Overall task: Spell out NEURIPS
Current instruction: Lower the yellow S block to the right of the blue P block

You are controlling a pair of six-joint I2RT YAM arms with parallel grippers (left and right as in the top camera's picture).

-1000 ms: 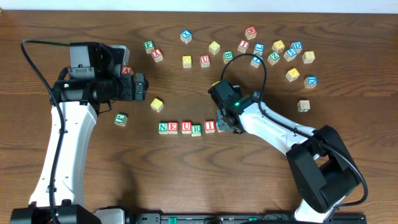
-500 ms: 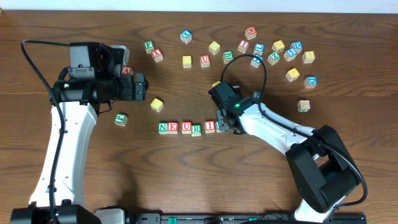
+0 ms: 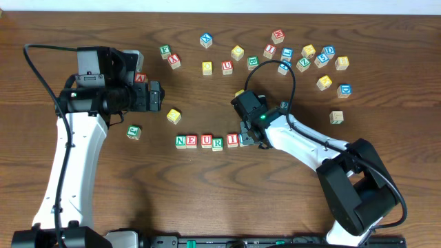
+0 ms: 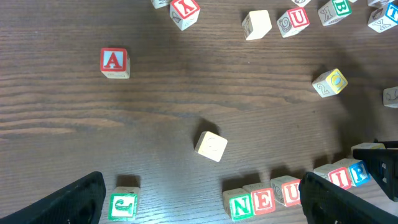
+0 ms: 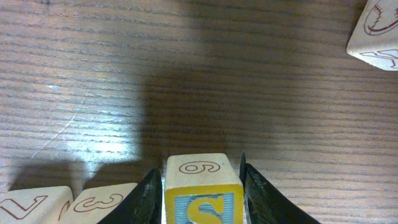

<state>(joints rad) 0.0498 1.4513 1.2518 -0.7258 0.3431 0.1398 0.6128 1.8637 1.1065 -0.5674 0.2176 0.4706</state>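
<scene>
Our right jaws flank the yellowish wooden S cube (image 5: 203, 190) finishing the row (image 3: 207, 141), grip unclear to us; left jaws gape.

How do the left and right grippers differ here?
The left gripper stands wide open, nothing between its fingers; the right gripper closely flanks the S cube, grip unclear. The left hovers apart from the letter row; the right sits at its end. Both face the table.

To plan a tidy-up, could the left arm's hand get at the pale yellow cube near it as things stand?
Probably yes: the left hand is open, and the yellow cube lies alone just ahead of it, nothing between.
</scene>
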